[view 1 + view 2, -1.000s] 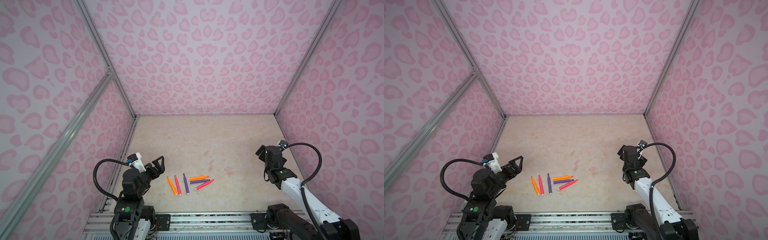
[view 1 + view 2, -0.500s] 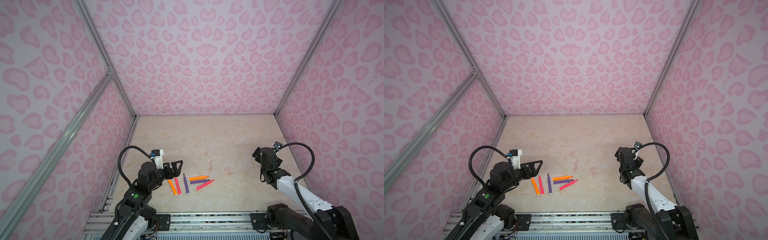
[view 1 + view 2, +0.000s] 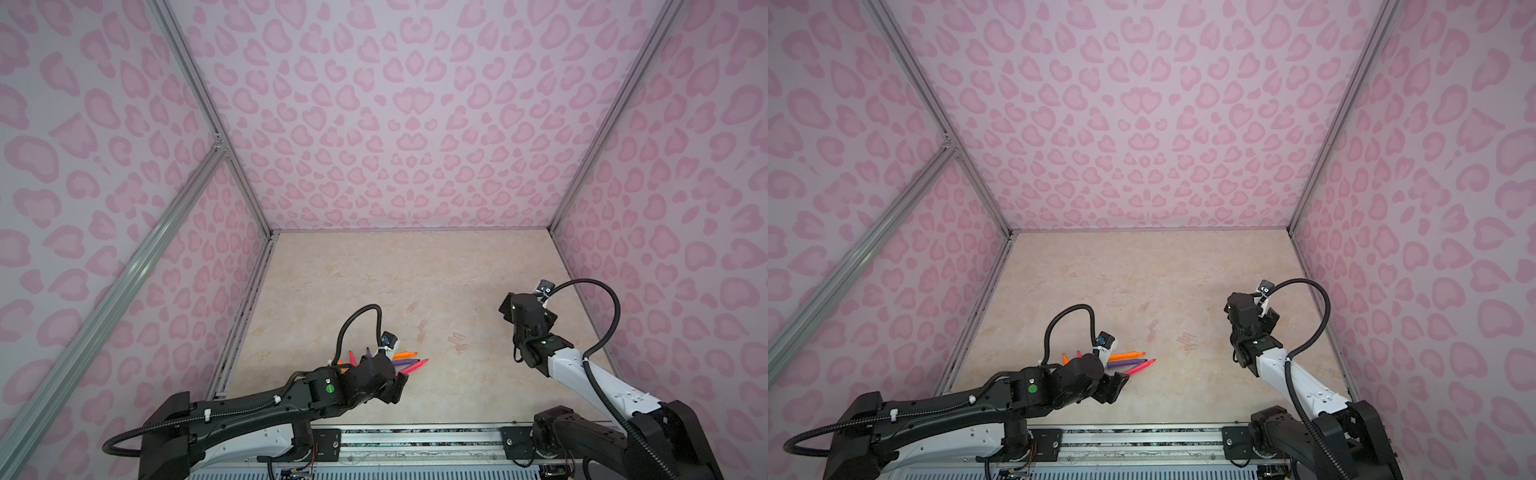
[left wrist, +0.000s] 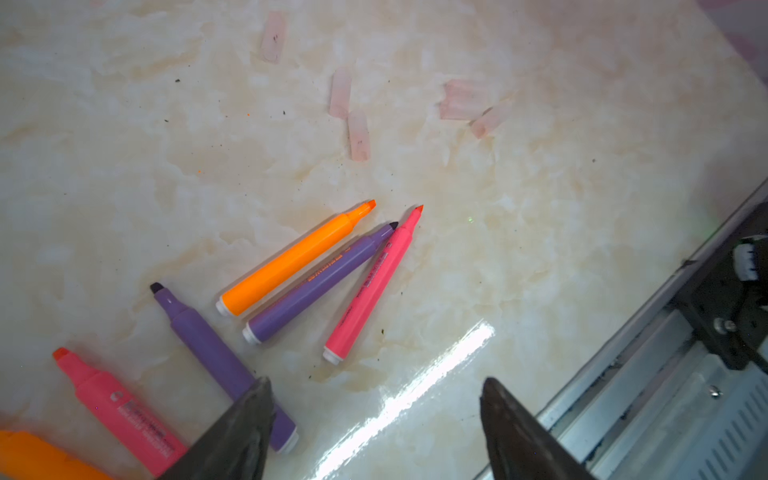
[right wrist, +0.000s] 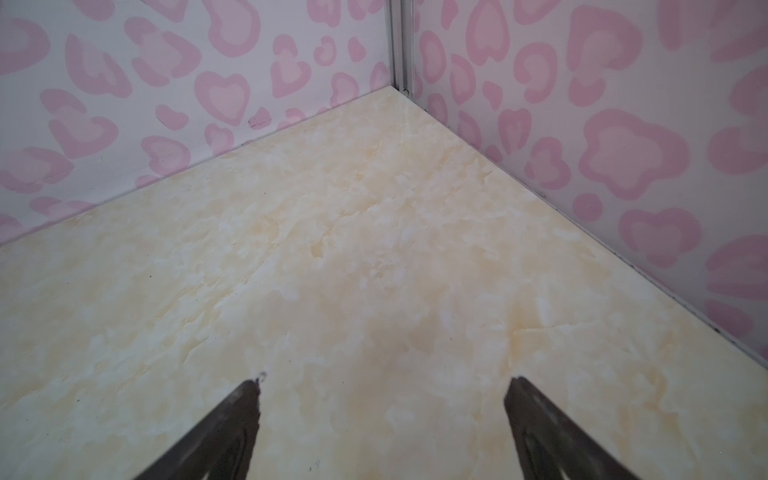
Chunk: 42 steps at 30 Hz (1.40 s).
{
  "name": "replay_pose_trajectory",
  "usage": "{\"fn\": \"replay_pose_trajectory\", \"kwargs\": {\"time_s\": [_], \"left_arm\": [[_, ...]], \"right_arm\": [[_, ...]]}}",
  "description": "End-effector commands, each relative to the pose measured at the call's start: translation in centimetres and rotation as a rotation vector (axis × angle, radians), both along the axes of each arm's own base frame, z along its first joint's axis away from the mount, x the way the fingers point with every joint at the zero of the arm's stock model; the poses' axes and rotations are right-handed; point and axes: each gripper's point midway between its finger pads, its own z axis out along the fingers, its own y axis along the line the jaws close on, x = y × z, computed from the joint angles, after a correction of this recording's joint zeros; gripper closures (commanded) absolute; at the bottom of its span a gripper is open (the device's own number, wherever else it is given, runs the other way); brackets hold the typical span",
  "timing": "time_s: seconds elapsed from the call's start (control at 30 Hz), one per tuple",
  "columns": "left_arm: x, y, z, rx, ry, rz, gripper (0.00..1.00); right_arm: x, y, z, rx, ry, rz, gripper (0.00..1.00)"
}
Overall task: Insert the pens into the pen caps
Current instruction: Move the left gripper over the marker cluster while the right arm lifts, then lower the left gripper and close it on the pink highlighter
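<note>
Right now my left gripper hangs low over the table, jaws standing apart with nothing between them. Nearest to it, one fingertip overlaps the tail of a purple pen in the left wrist view; I cannot tell whether they touch. On the outer side of that same finger lie a pink pen and an orange pen, the orange one cut off at the picture's edge.

A little ahead of my fingertips three more pens fan out together, white ends toward me and tips pointing away: a second orange pen, a second purple pen and a second pink pen. The last two meet near their tips.

Farther ahead, well apart from the pens, the pen caps lie flat on the table, pale pinkish tubes scattered loosely.

My right gripper is likewise spread and empty, held above bare table and facing a corner of the pink-patterned walls.
</note>
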Motion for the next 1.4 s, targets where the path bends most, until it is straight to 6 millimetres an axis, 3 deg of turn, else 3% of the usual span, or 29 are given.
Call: {"fn": "replay_pose_trajectory", "kwargs": {"time_s": [0.0, 0.23, 0.57, 0.83, 1.37], "left_arm": [[0.8, 0.1, -0.9, 0.082, -0.022, 0.056, 0.23], [1.0, -2.5, -2.5, 0.177, 0.013, -0.01, 0.32], [0.7, -4.4, -4.6, 0.256, 0.053, -0.096, 0.34], [1.0, -4.9, -6.9, 0.323, 0.073, -0.115, 0.39], [-0.2, -6.0, -8.8, 0.317, 0.144, -0.18, 0.57]], "right_arm": [[0.0, -0.2, 0.4, -0.037, -0.005, -0.019, 0.08], [-0.8, -0.5, 0.7, -0.029, -0.041, -0.026, 0.09], [-0.8, -0.3, 0.8, -0.026, -0.052, -0.013, 0.1], [-0.9, 0.6, 1.1, -0.055, -0.057, 0.014, 0.12], [-0.9, 1.4, 1.5, -0.107, -0.047, 0.014, 0.14]]}}
